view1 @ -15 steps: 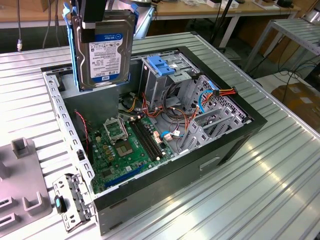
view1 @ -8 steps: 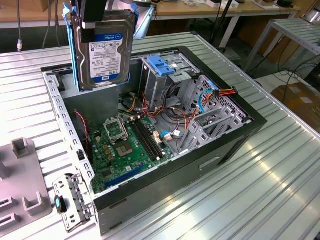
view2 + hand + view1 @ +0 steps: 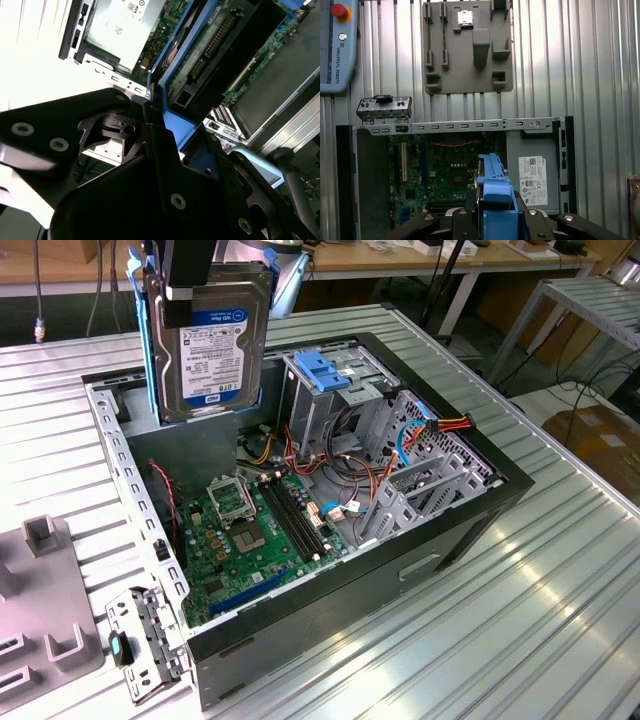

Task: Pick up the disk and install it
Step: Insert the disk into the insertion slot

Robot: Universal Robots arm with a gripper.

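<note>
Fingers (image 3: 160, 160) of the gripper (image 3: 195, 285) are closed tight on the upper end of the disk (image 3: 215, 345), which hangs upright with its label facing out and its blue rails (image 3: 147, 330) running down its sides. It is held in the air above the open computer case (image 3: 470, 530), over the corner toward the exterior view's left where the power supply (image 3: 532, 165) lies. It is not yet in the drive cage (image 3: 335, 415) with the blue latch (image 3: 325, 370). As I judge it, a rail could catch the cage's edge if the disk enters tilted. The loose cables (image 3: 440, 427) by the cage could snag it, or a slipping grip could drop it onto the motherboard (image 3: 250, 530).
</note>
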